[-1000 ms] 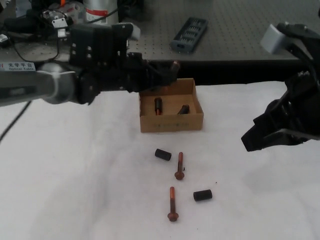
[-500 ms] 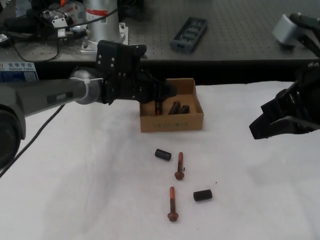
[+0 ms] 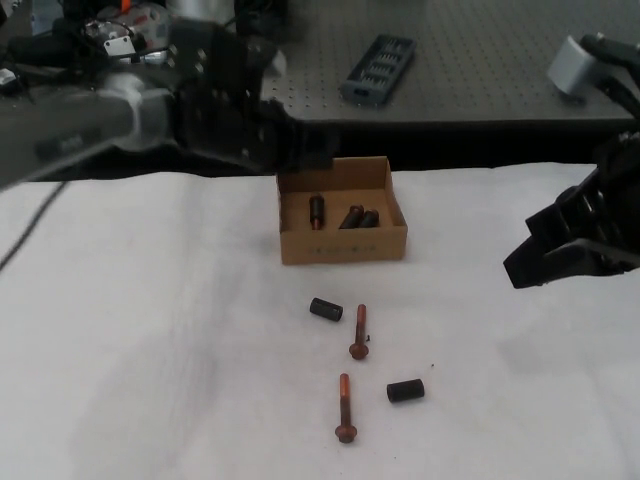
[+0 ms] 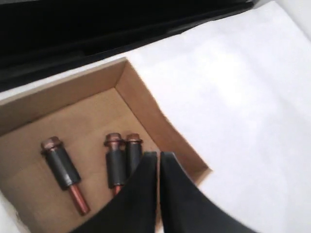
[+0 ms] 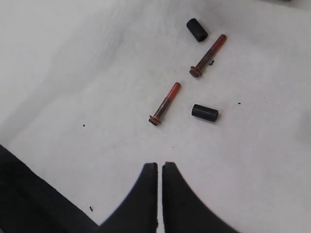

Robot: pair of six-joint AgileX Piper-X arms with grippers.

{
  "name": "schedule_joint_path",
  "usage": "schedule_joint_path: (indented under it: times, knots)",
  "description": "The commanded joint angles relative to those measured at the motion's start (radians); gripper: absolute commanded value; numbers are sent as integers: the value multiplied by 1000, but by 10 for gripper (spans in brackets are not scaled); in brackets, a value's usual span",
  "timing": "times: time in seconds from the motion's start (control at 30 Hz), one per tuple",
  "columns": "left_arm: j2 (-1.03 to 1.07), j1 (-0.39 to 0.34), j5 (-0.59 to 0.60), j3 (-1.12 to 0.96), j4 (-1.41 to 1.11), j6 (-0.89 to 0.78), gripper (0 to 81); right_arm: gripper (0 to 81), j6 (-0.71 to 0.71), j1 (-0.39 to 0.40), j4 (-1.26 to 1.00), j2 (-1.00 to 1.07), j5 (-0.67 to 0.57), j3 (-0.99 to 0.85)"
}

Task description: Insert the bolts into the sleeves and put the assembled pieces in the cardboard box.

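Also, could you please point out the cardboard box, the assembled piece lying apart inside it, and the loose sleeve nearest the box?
cardboard box (image 3: 343, 245), high view, front wall.
assembled piece lying apart (image 4: 63, 167), left wrist view, its black sleeve.
loose sleeve nearest the box (image 3: 325, 309), high view, middle of its side.

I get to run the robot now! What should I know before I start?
The left tool is shut and empty, up by the cardboard box.
The right tool is shut and empty, above the white cloth.
Done: three assembled pieces lie in the box.
Left: two bolts and two sleeves lie loose on the cloth in front of the box, none joined. Put each bolt into a sleeve, then box both.
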Motion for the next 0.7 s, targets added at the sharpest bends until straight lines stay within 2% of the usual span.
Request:
schedule_joint_path:
  times: [0.0,0.13,0.4,0.57,0.67]
  knots:
    - [-78,26,68,-11,116,10,7,29,-8,-6,7,3,-4,-4]
    - [-184,54,66,-11,301,86,7,29,-12,-6,3,3,-4,-4]
    - [-433,66,-11,-8,814,435,7,29,0,-6,35,3,-10,-4]
    - [-574,66,-12,54,905,480,7,29,-12,-6,108,3,-11,-4]
    - [-669,66,-12,159,901,480,7,29,-86,-6,147,3,-11,-4]
